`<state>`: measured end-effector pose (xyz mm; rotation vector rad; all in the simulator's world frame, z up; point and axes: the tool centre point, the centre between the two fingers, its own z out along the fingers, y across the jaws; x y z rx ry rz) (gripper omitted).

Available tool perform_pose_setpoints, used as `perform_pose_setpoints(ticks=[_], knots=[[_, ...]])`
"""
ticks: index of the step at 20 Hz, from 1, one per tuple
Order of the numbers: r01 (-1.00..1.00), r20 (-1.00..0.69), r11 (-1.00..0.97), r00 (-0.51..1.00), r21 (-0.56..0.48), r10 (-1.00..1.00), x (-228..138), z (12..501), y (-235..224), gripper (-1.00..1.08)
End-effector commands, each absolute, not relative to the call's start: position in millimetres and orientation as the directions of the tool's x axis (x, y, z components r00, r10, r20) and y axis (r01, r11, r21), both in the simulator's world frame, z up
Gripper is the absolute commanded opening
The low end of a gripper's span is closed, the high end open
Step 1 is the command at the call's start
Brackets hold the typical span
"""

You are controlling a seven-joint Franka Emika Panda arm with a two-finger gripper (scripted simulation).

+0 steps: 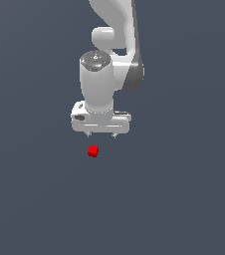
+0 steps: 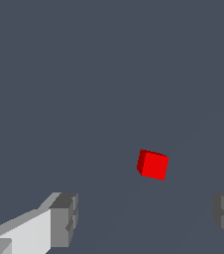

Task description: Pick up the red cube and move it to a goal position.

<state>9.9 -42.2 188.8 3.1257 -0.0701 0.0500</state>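
The red cube (image 1: 93, 151) is a tiny bright red block on the dark grey floor, just in front of and slightly toward the exterior view's left of the white gripper (image 1: 102, 135). The gripper hangs above the floor with its two short fingertips spread apart and nothing between them. In the wrist view the red cube (image 2: 153, 165) lies ahead of the gap between the two grey fingertips (image 2: 64, 219), apart from both. The gripper (image 2: 146, 218) is open and empty.
The white arm (image 1: 112, 55) rises from the gripper toward the top of the exterior view. The dark grey floor (image 1: 184, 199) spreads all around, and no other objects show.
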Motion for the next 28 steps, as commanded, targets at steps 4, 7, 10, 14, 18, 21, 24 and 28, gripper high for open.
perform_pose_setpoints(ticks=[4,7,10,14,18,21,24,28], knots=[[-0.049,0.032,-0.999,0.998,0.014,-0.049,10,185,-43,1.00],[-0.063,0.030,-0.998,0.998,0.013,-0.062,9,175,-47,1.00],[-0.085,0.027,-0.996,0.996,0.012,-0.084,7,159,-53,1.00],[-0.127,0.021,-0.992,0.992,0.010,-0.127,4,126,-64,1.00],[-0.179,0.013,-0.984,0.984,0.007,-0.179,-1,86,-77,1.00],[-0.212,0.008,-0.977,0.977,0.005,-0.212,-4,60,-85,1.00],[-0.236,0.004,-0.972,0.972,0.003,-0.236,-7,41,-91,1.00],[-0.256,0.001,-0.967,0.967,0.002,-0.256,-9,25,-96,1.00]])
